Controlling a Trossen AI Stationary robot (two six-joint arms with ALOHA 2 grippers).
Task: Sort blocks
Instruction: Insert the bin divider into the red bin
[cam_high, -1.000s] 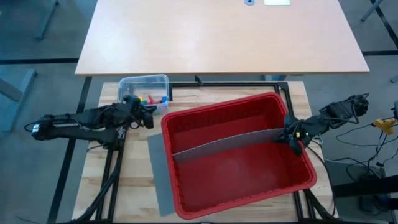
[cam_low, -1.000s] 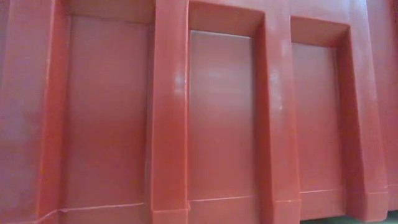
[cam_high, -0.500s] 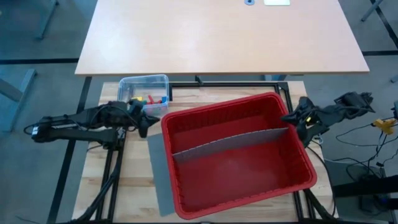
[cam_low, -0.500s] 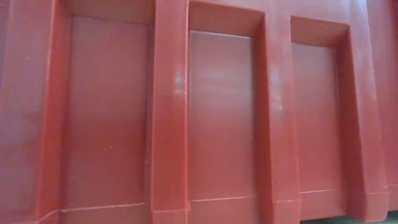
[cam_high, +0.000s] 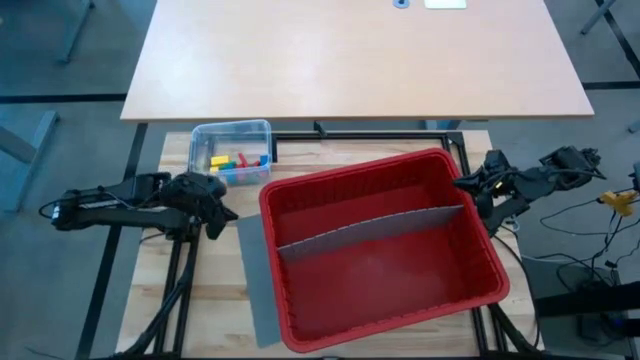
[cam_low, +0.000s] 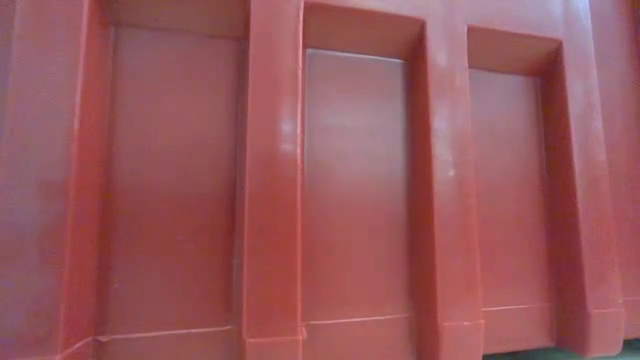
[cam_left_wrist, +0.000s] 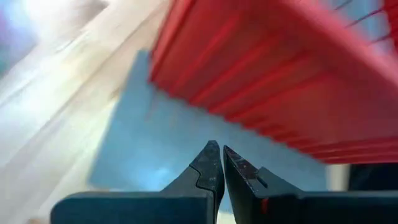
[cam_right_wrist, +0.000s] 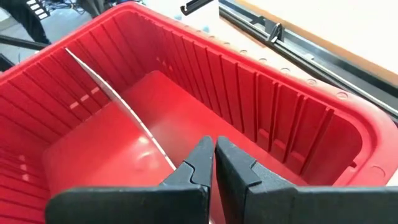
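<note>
Blocks (cam_high: 238, 160) are lying jumbled in a clear tub (cam_high: 231, 131).
Both pinched-shut end effectors are holding nothing: left end effector (cam_high: 218, 222) just beside them, right end effector (cam_high: 462, 183) over the ribbed red bin (cam_high: 385, 335).

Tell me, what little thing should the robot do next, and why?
Probably reach the left gripper back over the clear tub and open its fingers. The blocks all still sit in the tub, the red bin with its grey divider holds none, and both grippers are shut and empty. The right gripper waits at the bin's edge.
</note>
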